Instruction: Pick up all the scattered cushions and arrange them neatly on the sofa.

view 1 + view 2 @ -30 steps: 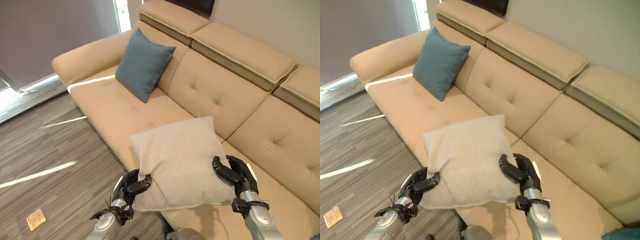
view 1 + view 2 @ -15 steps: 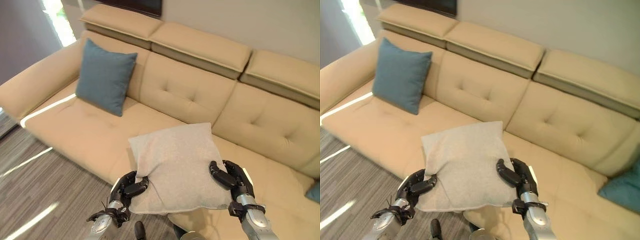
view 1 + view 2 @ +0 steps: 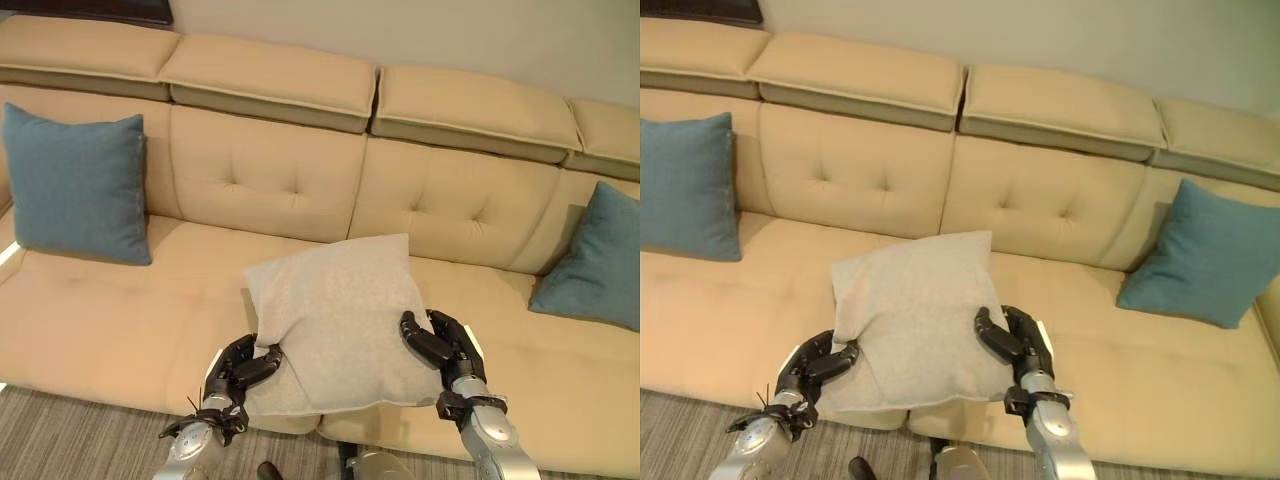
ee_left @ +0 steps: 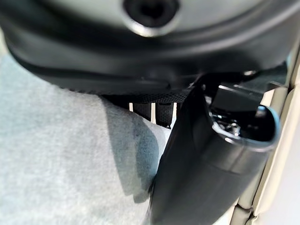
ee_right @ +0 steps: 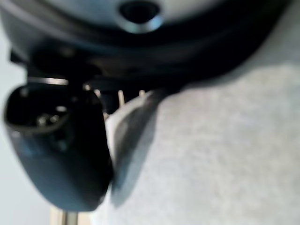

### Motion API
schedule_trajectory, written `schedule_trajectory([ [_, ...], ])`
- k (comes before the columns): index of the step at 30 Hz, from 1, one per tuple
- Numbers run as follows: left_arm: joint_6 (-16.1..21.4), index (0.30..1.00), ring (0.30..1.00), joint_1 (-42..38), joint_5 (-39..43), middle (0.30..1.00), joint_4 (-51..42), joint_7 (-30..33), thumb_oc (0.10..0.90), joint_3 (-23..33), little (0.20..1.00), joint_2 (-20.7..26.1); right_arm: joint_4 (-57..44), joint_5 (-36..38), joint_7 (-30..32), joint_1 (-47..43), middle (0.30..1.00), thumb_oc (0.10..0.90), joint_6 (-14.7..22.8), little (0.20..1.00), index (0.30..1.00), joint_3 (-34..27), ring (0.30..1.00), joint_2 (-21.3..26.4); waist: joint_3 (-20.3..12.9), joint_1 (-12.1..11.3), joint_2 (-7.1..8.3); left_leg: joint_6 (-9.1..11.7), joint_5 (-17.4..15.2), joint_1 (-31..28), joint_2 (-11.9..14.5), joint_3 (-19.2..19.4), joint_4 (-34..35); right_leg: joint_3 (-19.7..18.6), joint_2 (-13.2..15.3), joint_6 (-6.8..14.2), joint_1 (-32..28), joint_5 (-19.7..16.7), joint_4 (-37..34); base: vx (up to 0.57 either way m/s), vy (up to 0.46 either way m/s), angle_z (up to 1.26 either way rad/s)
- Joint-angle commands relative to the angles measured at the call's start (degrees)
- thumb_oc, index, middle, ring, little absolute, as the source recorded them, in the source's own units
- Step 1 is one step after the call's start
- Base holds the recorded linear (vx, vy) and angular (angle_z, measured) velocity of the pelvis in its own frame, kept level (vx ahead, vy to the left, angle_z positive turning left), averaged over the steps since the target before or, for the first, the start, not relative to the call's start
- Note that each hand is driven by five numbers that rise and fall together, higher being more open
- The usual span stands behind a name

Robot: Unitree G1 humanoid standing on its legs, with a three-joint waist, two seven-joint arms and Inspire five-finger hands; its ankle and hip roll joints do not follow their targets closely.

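grey cushion (image 3: pixel 335 315) between left hand (image 3: pixel 240 367), right hand (image 3: pixel 440 345)

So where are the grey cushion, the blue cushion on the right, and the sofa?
grey cushion (image 3: pixel 340 310): left eye view, centre of its face.
right blue cushion (image 3: pixel 1206 255): right eye view, its middle.
sofa (image 3: pixel 270 180): left eye view, tufted backrest.

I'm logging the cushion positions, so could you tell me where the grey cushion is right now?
The grey cushion is held between the left hand and right hand, over the sofa seat's front edge, midway between the two blue cushions.
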State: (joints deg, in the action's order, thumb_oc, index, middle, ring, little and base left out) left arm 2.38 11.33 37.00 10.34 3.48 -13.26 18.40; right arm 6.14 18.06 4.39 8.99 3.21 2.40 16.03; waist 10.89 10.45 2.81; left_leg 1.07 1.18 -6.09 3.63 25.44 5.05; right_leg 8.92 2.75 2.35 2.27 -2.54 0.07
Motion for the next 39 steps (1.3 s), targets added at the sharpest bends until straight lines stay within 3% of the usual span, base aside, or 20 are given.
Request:
schedule_trajectory([
  [1, 6.6, 0.3, 0.3, -4.9, -0.2, 0.3, -10.3, -5.7, 0.4, -3.4, 0.3, -3.2, -7.9, 0.9, -1.3, -4.2, 0.3, 0.4, 8.0, 0.3, 0.3, -1.4, 0.3, -0.4, -6.1, 1.1, 1.2, 0.8, -8.2, 0.3, 0.2, -5.1, -9.7, -2.7, 0.5, 3.2, -0.6, 6.1, 3.8, 0.11, -0.176, 0.01],
  [2, 6.6, 0.3, 0.3, -4.9, -0.2, 0.3, -10.3, -5.7, 0.4, -3.4, 0.3, -3.2, -7.9, 0.9, -1.3, -4.2, 0.3, 0.4, 8.0, 0.3, 0.3, -1.4, 0.3, -0.4, -6.1, 1.1, 1.17, 0.8, -8.3, 0.4, 0.3, -5.2, -10.0, -2.6, 0.5, 3.2, -0.6, 6.0, 3.8, 0.11, -0.204, 0.07],
  [4, 6.8, 0.3, 0.3, -5.6, 0.2, 0.3, -10.6, -6.0, 0.4, -4.0, 0.3, -3.2, -8.4, 1.1, -0.9, -4.0, 0.3, 0.4, 8.2, 0.3, 0.3, -2.3, 0.3, 0.8, -5.4, 1.3, 1.74, 2.4, -6.7, 3.7, 2.9, -5.7, -19.5, -3.0, 0.0, 1.5, -2.2, 6.1, 2.6, 0.06, -0.14, 0.1],
  [6, 7.0, 0.3, 0.3, -6.0, 0.6, 0.3, -10.6, -5.1, 0.4, -4.2, 0.3, -3.0, -7.8, 2.1, -0.3, -4.6, 0.3, 0.4, 8.1, 0.3, 0.3, -2.1, 0.3, 1.8, -4.5, 0.3, 2.16, 2.9, -4.2, 7.5, 3.2, -9.7, -26.1, -4.7, -0.6, 0.4, -4.2, 6.6, 1.2, 0.09, -0.078, -0.09],
  [9, 7.0, 0.3, 0.3, -5.7, 0.9, 0.3, -10.8, -4.9, 0.4, -4.2, 0.3, -3.3, -7.9, 2.1, -0.1, -4.4, 0.3, 0.4, 7.9, 0.3, 0.3, -1.9, 0.3, 1.8, -4.8, -0.4, 2.71, 2.2, -5.6, 9.9, 1.8, -12.4, -23.7, -5.6, 0.2, 1.0, -4.6, 6.5, 0.6, 0.13, 0.043, -0.28],
  [10, 7.2, 0.3, 0.3, -5.5, 1.1, 0.3, -10.9, -4.6, 0.4, -4.2, 0.3, -3.5, -7.9, 1.7, -0.1, -4.4, 0.3, 0.4, 7.8, 0.3, 0.3, -1.7, 0.3, 2.1, -4.8, -1.2, 2.55, 2.1, -6.5, 9.8, 1.1, -15.4, -17.0, -6.8, 0.5, 1.7, -5.5, 7.0, 0.4, 0.18, 0.104, -0.39],
  [11, 7.2, 0.3, 0.3, -5.5, 1.1, 0.3, -10.9, -4.6, 0.4, -4.2, 0.3, -3.4, -7.9, 1.7, -0.1, -4.4, 0.3, 0.4, 7.8, 0.3, 0.3, -1.7, 0.3, 2.0, -4.9, -1.1, 2.61, 2.1, -6.2, 9.8, 1.0, -15.4, -16.6, -6.8, 0.5, 1.7, -5.4, 6.9, 0.3, 0.2, 0.133, -0.32],
  [14, 7.2, 0.3, 0.3, -6.2, 0.7, 0.3, -10.9, -4.3, 0.4, -4.6, 0.3, -3.7, -7.2, 0.7, 0.2, -4.4, 0.3, 0.4, 7.7, 0.3, 0.3, -1.8, 0.3, 2.3, -5.1, -2.0, 1.18, 2.6, -2.9, 9.8, 0.3, -21.9, -7.7, -8.8, 0.0, 2.4, -6.5, 8.5, 1.2, 0.19, 0.157, -0.48],
  [18, 7.0, 0.3, 0.3, -6.1, -0.1, 0.3, -11.3, -4.2, 0.4, -4.6, 0.3, -3.0, -6.9, 0.0, 0.2, -4.5, 0.3, 0.4, 7.3, 0.3, 0.3, -1.9, 0.3, 1.9, -6.0, -1.6, 1.08, 1.7, -2.8, 7.7, -0.6, -21.0, -5.8, -10.2, 0.7, 3.1, -6.1, 8.1, 2.3, 0.17, 0.186, -0.47],
  [24, 7.4, 0.3, 0.3, -6.4, -1.4, 0.3, -11.3, -2.9, 0.4, -2.7, 0.3, -1.3, -6.8, -1.3, 0.0, -6.6, 0.3, 0.4, 6.8, 0.3, 0.3, -0.2, 0.3, 0.3, -5.9, -2.3, 0.83, -0.9, -3.3, 3.6, -1.5, -14.6, -1.5, -13.1, 2.4, 6.7, -1.9, 4.7, 7.9, 0.06, 0.179, -0.57],
  [25, 7.7, 0.3, 0.3, -6.3, -1.5, 0.3, -11.5, -2.4, 0.4, -2.1, 0.3, -1.0, -6.8, -1.5, 0.0, -7.0, 0.3, 0.4, 6.9, 0.3, 0.3, 0.2, 0.3, 0.0, -5.6, -2.5, 0.81, -1.2, -3.3, 3.1, -1.4, -13.7, -1.1, -12.6, 2.8, 7.6, -0.7, 3.3, 9.1, -0.01, 0.129, -0.82],
  [26, 8.0, 0.3, 0.3, -5.9, -1.4, 0.3, -11.6, -1.9, 0.4, -1.0, 0.3, -0.7, -6.7, -1.5, 0.1, -7.2, 0.3, 0.4, 7.0, 0.3, 0.3, 0.6, 0.3, -1.0, -5.2, -3.7, 0.62, -1.5, -3.6, 2.5, -1.0, -12.0, -0.5, -8.7, 4.0, 8.0, 1.2, 2.2, 10.5, -0.02, 0.088, -0.95],
  [27, 8.0, 0.3, 0.3, -5.9, -1.4, 0.3, -11.6, -1.9, 0.4, -1.0, 0.3, -0.7, -6.8, -1.5, 0.2, -7.1, 0.3, 0.4, 7.0, 0.3, 0.3, 0.6, 0.3, -1.0, -5.2, -3.7, 0.64, -1.5, -3.6, 2.5, -1.0, -12.0, -0.5, -8.7, 4.0, 8.0, 1.2, 2.3, 10.6, 0.0, 0.099, -1.0],
  [29, 8.2, 0.3, 0.3, -5.3, -1.4, 0.3, -11.4, -1.4, 0.4, 0.2, 0.3, -0.9, -6.5, -1.8, 0.4, -6.2, 0.3, 0.4, 7.4, 0.3, 0.3, 0.4, 0.3, -2.2, -4.8, -4.3, 0.39, -1.4, -3.7, 1.9, -1.2, -11.1, -0.1, -0.2, 4.0, 7.4, 3.0, 2.9, 9.2, 0.02, 0.066, -0.49],
  [31, 8.3, 0.3, 0.3, -5.3, -1.5, 0.3, -11.4, -1.5, 0.4, 0.8, 0.3, -1.0, -6.4, -2.1, 0.8, -6.0, 0.3, 0.4, 7.5, 0.3, 0.3, 0.2, 0.3, -2.3, -4.9, -4.5, 0.42, -1.2, -3.6, 1.8, -1.1, -10.8, -0.1, 2.2, 4.4, 7.1, 2.1, 3.4, 7.4, 0.01, -0.004, -0.26],
  [33, 8.6, 0.3, 0.3, -5.4, -2.4, 0.3, -11.5, -1.8, 0.4, 0.7, 0.3, -1.7, -6.5, -2.7, 1.3, -5.4, 0.3, 0.4, 7.8, 0.3, 0.3, -0.3, 0.3, -2.0, -5.7, -4.4, 0.94, -0.9, -4.1, 1.9, -1.6, -10.9, -0.1, 1.3, 3.0, 6.2, -0.9, 3.7, 1.2, 0.04, -0.057, -0.2],
  [39, 9.4, 0.3, 0.3, -5.9, -3.4, 0.3, -12.8, -1.0, 0.4, 1.0, 0.3, -1.8, -7.6, -3.2, 2.5, -5.7, 0.3, 0.4, 8.4, 0.3, 0.3, -0.1, 0.3, -1.7, -7.7, -4.3, 0.46, 0.4, -3.3, 3.9, -0.8, -10.4, -0.1, 1.9, 2.1, 6.4, -2.0, 1.9, -5.1, 0.02, -0.08, 0.03],
])
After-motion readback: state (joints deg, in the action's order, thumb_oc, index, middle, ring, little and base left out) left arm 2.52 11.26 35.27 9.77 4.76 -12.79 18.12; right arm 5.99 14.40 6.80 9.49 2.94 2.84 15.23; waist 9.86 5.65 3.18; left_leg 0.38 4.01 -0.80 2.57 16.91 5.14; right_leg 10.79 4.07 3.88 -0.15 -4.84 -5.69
